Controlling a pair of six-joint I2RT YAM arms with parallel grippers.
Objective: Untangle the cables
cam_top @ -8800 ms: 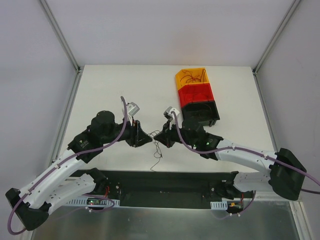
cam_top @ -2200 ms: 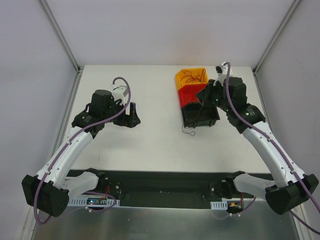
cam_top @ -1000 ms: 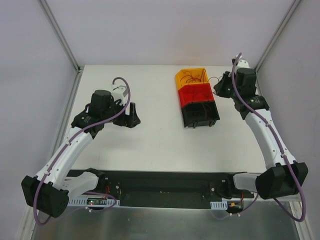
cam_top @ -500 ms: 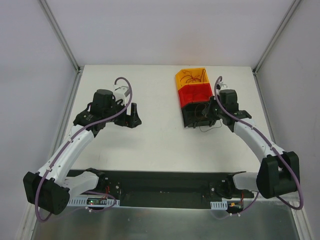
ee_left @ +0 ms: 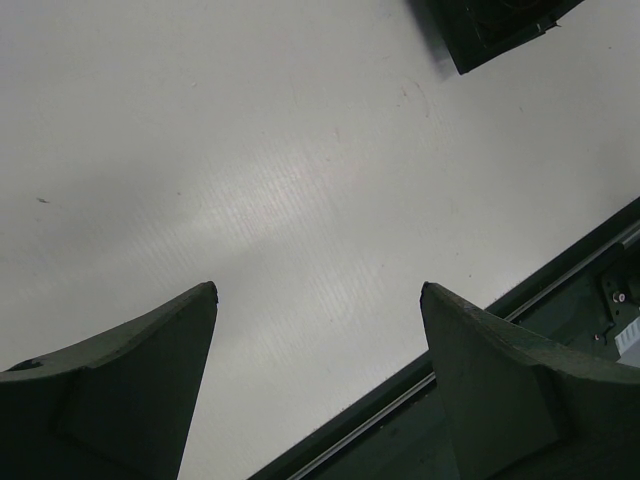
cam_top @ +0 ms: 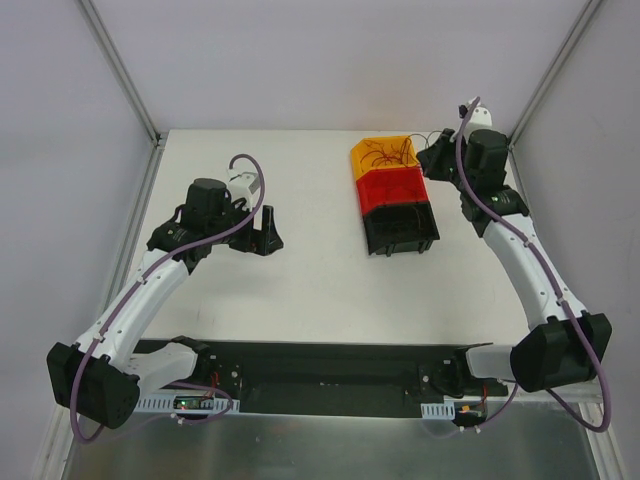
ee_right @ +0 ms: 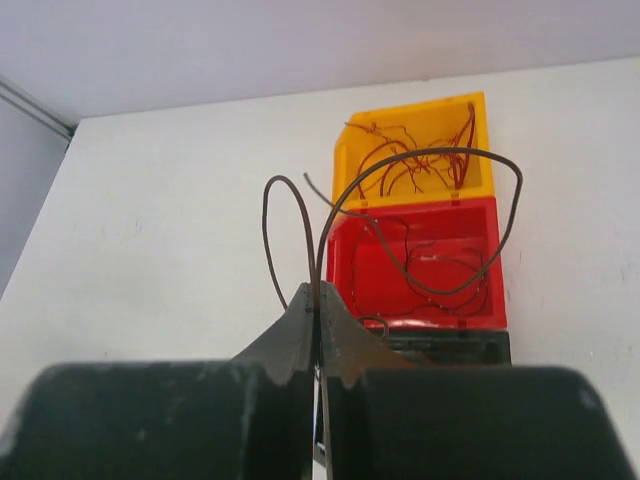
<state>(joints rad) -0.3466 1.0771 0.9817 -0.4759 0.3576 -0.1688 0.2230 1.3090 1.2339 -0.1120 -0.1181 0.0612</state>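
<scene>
Brown cable (ee_right: 440, 150) loops up from the right gripper (ee_right: 318, 295), pinched in it; left gripper (ee_left: 318, 290) stands open.

My read: robot lab test cell. Bare white worktop (cam_top: 300, 290) boxed in by plain pale panels (cam_top: 300, 60), aluminium frame posts (cam_top: 118, 68) at upper left and upper right. Two white-and-black arms (cam_top: 150, 290), purple cabling along them, bolted to black rail (cam_top: 320, 362) across bottom edge. Stacked plastic parts bins (cam_top: 392, 190) right of centre.

Thin brown cable (ee_right: 440, 151) looped — pinched by right tool (ee_right: 318, 292), other cables (ee_right: 420, 165) in bins (ee_right: 410, 120)
</scene>
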